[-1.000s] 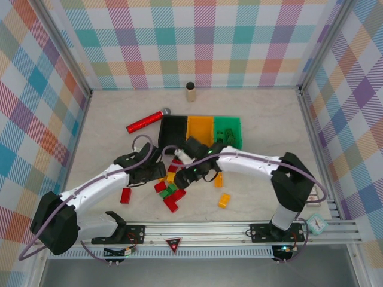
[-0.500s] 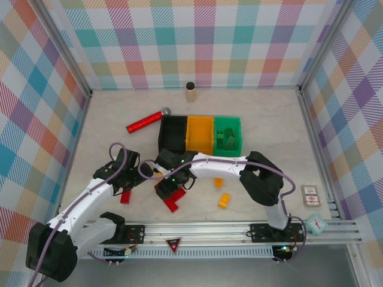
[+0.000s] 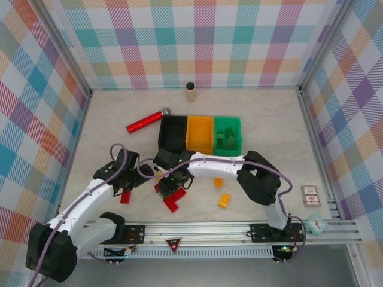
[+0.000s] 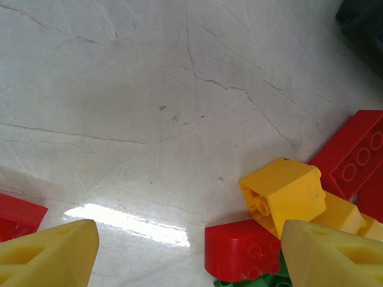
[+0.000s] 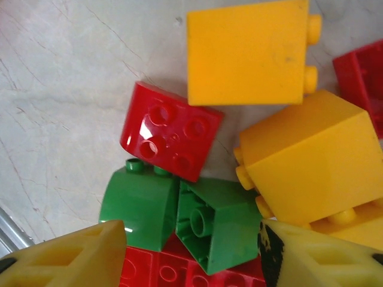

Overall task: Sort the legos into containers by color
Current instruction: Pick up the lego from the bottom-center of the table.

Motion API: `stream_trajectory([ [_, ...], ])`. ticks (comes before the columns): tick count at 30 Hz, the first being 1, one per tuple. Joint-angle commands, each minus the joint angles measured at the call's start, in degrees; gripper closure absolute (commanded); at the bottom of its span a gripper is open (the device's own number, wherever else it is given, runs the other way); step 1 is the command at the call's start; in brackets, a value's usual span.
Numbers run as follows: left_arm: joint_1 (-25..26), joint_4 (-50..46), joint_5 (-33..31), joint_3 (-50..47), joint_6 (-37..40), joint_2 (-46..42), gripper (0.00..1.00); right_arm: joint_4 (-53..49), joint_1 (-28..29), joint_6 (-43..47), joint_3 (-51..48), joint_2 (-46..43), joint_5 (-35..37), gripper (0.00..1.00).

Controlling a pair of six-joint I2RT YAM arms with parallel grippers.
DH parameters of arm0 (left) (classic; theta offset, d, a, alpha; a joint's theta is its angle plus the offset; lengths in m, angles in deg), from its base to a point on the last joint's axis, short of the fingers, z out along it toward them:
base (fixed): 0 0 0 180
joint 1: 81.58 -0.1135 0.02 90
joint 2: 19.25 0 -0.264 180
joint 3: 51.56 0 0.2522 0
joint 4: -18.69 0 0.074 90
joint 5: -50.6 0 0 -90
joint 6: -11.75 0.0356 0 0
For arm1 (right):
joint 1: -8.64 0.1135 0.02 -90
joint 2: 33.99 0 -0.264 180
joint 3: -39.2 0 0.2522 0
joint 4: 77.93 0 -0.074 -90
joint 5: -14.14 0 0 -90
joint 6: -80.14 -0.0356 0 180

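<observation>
The legos lie in a pile (image 3: 170,190) in front of the containers: a black bin (image 3: 173,133), an orange bin (image 3: 200,134) and a green bin (image 3: 228,135) that has green pieces in it. My right gripper (image 3: 170,185) is low over the pile and open. Its jaws (image 5: 191,248) stand either side of two green legos (image 5: 218,224) lying on a red plate (image 5: 173,272), with a red brick (image 5: 170,130) and yellow bricks (image 5: 248,51) beyond. My left gripper (image 3: 139,185) is open left of the pile. Bare table, a red curved brick (image 4: 242,251) and parts of yellow and green ones lie between its fingers (image 4: 190,234).
A lone red lego (image 3: 125,197) lies left of the pile and two orange ones (image 3: 219,182) (image 3: 224,200) lie to its right. A red cylinder with a grey end (image 3: 146,121) and a tan cylinder (image 3: 191,91) stand further back. A card box (image 3: 311,195) and a small clock (image 3: 316,223) sit at the right.
The left arm pulled back to the left of the pile. The right arm folded and reached left over the pile, settled lower, and its jaws have narrowed around the green legos.
</observation>
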Motion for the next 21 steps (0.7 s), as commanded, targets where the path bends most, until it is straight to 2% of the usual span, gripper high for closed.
stream_trajectory([
  [1,-0.7,0.8,1.1,-1.0,0.7,-0.5,0.2,-5.1,-0.7,-1.8,-4.1,0.8,2.4,0.44],
  [8,-0.8,1.7,1.5,-1.3,0.7,-0.1,0.2,-5.3,-0.6,-2.2,-1.4,2.2,2.3,0.49],
  [15,-0.7,0.0,0.7,-0.6,1.5,-0.6,0.2,-6.2,0.1,-1.8,3.7,5.2,0.8,0.5],
  [21,-0.8,-0.7,0.2,-1.3,1.4,-2.0,0.2,-8.2,0.5,-1.5,3.2,6.3,2.5,0.5],
])
